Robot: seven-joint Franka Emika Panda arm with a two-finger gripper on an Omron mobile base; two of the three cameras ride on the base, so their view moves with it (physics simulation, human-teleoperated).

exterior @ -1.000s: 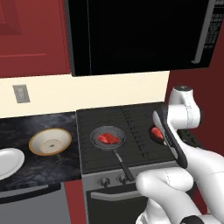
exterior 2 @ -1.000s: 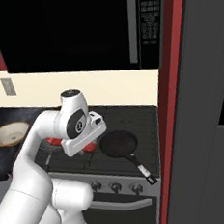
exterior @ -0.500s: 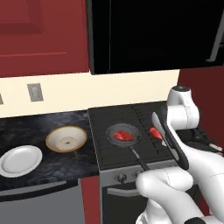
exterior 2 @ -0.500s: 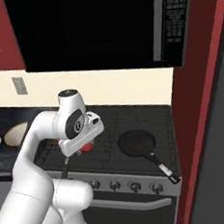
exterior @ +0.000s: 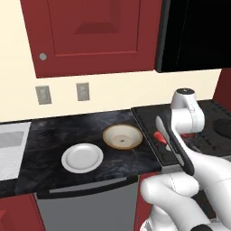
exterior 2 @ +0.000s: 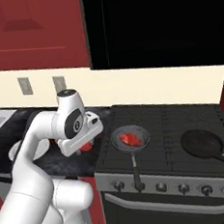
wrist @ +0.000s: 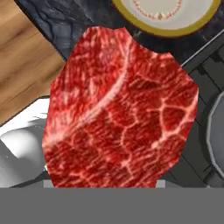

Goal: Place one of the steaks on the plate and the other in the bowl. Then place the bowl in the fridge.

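One steak, a glossy red slab, hangs in my shut gripper and covers most of the hand view. It is held above the seam between the black counter and the stove, just right of the tan-rimmed bowl. The bowl's rim shows at the top of the hand view. The white plate lies on the counter left of the bowl, with nothing on it. From the right, my gripper holds the steak left of a small pan that carries the second steak. The fridge is out of view.
The black stove has a second, bare dark frying pan on its right. A black microwave and a red cabinet hang overhead. Two wall outlets sit behind the counter. A pale surface borders the counter's left end.
The base has driven left, so the stove slid right in both views and the counter with bowl and plate came to the middle. The gripper has kept hold of the steak.
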